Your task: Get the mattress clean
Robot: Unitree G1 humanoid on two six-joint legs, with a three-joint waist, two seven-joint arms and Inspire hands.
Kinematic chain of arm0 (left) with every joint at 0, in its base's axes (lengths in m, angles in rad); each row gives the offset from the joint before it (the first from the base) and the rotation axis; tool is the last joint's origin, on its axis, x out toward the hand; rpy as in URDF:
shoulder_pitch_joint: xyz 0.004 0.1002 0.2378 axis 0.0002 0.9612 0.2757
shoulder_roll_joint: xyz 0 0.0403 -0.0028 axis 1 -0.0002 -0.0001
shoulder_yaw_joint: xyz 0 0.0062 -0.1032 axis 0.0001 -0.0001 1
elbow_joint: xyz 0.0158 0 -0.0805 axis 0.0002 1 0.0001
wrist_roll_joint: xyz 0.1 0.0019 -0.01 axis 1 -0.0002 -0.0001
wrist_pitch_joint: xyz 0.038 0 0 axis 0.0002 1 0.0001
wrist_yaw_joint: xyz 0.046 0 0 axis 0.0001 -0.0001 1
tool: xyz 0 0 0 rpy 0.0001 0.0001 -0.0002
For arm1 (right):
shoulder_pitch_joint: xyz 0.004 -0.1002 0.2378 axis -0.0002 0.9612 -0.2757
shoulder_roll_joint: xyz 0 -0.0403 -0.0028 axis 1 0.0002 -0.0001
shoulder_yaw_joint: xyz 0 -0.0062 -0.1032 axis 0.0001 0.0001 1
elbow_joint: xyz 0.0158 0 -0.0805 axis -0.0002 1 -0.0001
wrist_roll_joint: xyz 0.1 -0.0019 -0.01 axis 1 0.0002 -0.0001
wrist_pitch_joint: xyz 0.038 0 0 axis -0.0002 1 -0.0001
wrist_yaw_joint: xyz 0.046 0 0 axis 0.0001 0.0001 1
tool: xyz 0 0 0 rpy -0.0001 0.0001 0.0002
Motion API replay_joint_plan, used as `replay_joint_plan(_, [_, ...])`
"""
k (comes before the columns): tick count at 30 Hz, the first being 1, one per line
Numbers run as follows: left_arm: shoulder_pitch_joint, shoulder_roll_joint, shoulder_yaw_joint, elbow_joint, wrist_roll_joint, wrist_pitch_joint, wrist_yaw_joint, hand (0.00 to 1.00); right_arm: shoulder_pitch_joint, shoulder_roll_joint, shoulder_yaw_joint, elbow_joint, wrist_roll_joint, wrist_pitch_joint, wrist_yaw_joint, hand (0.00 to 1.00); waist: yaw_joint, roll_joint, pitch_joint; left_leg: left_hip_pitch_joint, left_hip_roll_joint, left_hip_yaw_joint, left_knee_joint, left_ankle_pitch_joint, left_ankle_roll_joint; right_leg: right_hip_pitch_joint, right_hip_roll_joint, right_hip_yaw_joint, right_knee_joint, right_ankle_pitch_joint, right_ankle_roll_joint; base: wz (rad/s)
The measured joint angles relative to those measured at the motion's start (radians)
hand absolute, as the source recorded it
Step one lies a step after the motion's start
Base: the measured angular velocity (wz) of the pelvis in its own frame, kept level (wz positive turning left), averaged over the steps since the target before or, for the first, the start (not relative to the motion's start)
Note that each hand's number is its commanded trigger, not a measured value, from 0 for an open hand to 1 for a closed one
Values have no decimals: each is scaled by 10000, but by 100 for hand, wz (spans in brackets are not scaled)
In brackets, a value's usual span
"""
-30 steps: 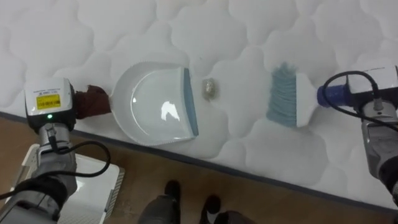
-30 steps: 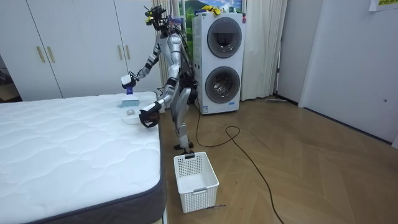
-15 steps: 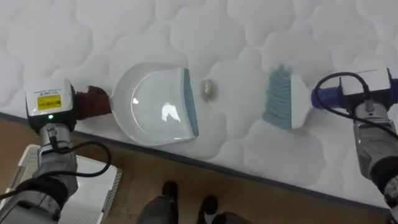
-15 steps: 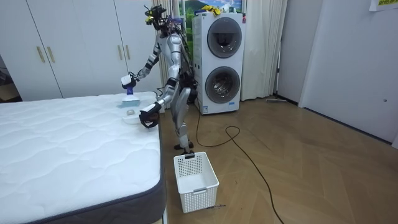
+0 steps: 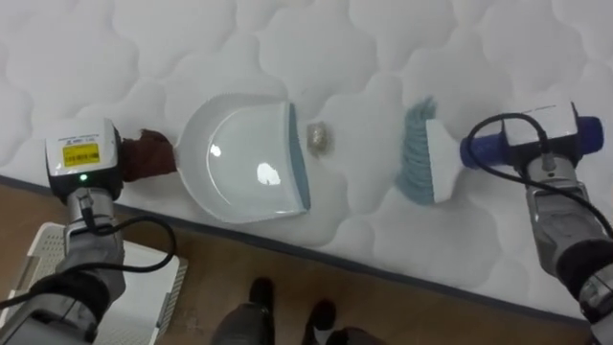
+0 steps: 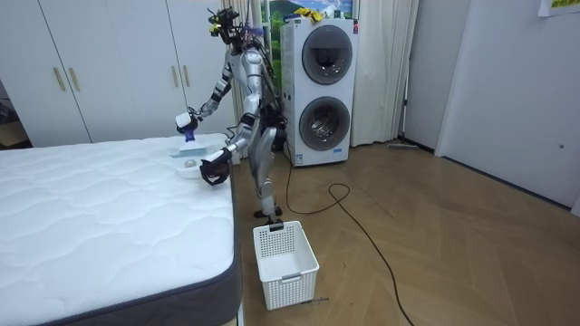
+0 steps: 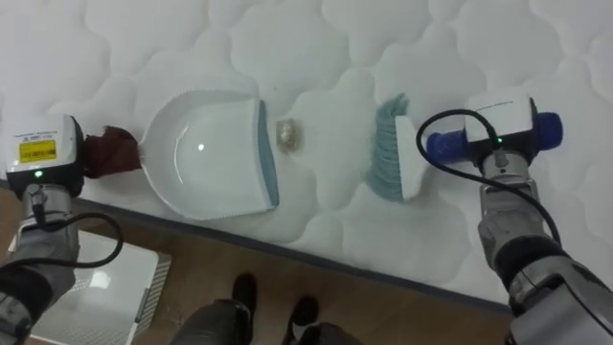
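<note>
Brush (image 5: 431,165) has neared crumb (image 5: 319,139) beside dustpan (image 5: 244,158).

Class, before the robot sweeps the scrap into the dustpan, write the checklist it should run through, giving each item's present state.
1. Scrap lies between brush and dustpan lip: ok.
2. Dustpan mouth faces the scrap: ok.
3. Dustpan wholly on the mattress: ok, though close to its edge.
4. Brush touching the mattress: cannot tell.
5. Both tools held firmly: cannot tell.
6. Path from brush to scrap free of other things: ok.
</note>
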Motion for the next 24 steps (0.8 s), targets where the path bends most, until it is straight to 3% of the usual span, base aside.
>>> replay_joint_plan(2, [47,-24,0,-68,10,-21,24,100,25,138,0,-321,-60,-15,-15,100,5,11,3,24,-6,-27,6,3,-6,29,6,-5,-9,0,0,0])
replay_joint_plan(6, [168,-96,-18,-84,9,-14,77,100,22,809,-33,-1139,-257,-95,-227,100,22,120,21,131,-34,-97,-77,57,-28,162,25,-47,-151,37,-33,4])
replay_joint_plan(10, [151,-498,-332,-104,17,-10,75,100,-3,1354,-33,-1431,-245,-207,-319,100,431,325,9,259,-179,-183,-377,234,-14,178,-91,-103,-161,22,-9,13])
replay_joint_plan(15, [171,-821,-338,-99,24,-57,48,100,-29,1410,-50,-1522,-245,-601,-325,100,779,382,5,276,-219,-205,-517,302,-7,143,-140,-166,-158,19,-3,7])
replay_joint_plan(24, [189,-861,-327,-100,26,-221,43,100,-49,1402,-59,-1714,-231,-768,-447,100,799,378,3,263,-233,-189,-506,302,-6,144,-154,-162,-160,15,3,0])
